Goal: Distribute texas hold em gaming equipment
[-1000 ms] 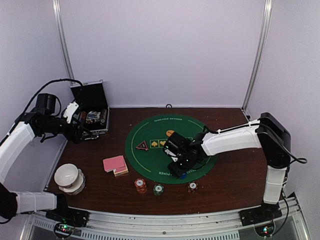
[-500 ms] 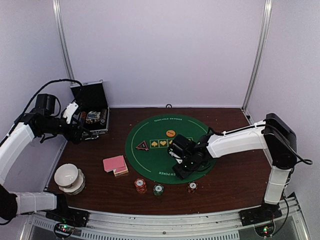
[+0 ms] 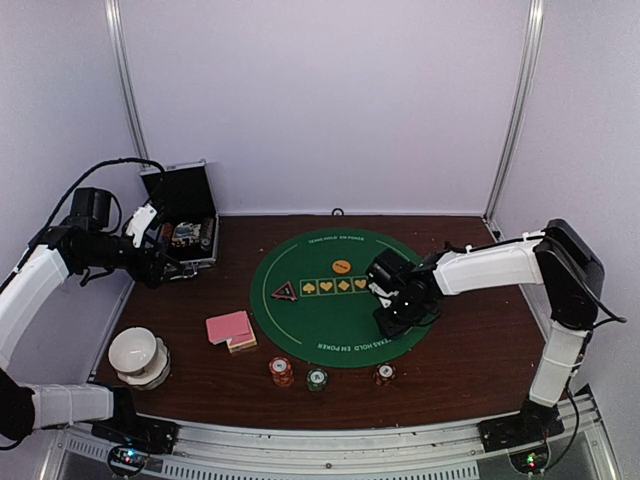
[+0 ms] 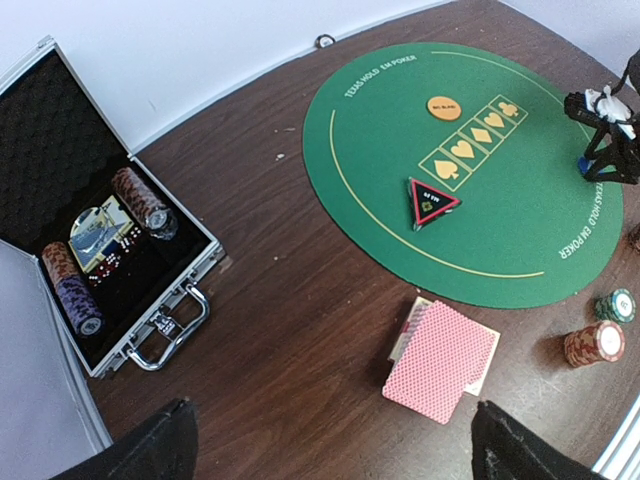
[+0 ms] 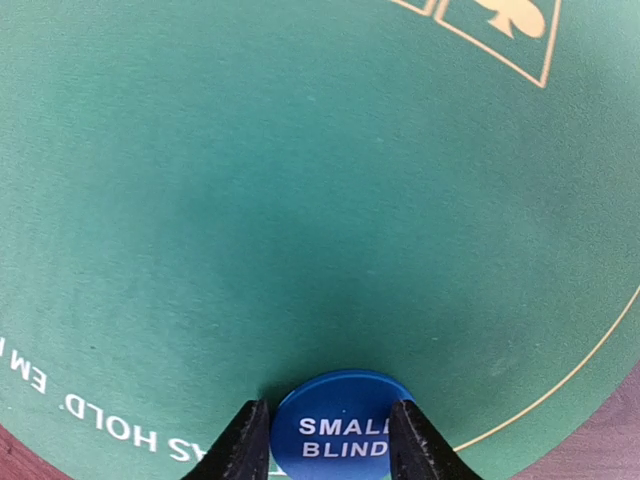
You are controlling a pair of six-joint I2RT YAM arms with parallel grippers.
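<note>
A blue button disc [image 5: 335, 425] marked "SMALL BLIND" sits between the fingertips of my right gripper [image 5: 328, 450], both pads touching its rim, just above the green mat [image 5: 250, 200]. From above, the right gripper [image 3: 393, 322] hangs over the mat's right half. An orange button disc [image 3: 341, 266] lies near the mat's top. Pink-backed cards [image 3: 230, 328] lie left of the mat. Three small chip stacks [image 3: 281, 371], [image 3: 317, 379], [image 3: 385, 375] stand along the mat's near edge. My left gripper [image 3: 172, 266] hovers open by the case, nothing between its fingers [image 4: 150, 445].
An open black metal-edged case [image 4: 160, 320] with chip rolls stands at the far left. A white bowl [image 3: 137, 352] sits near the left front edge. A red-edged triangular marker [image 3: 285, 292] lies on the mat's left part.
My right gripper has moved right and away from the mat's near edge, narrowing its jaws onto the blue disc, which travels with it. The left arm has not moved.
</note>
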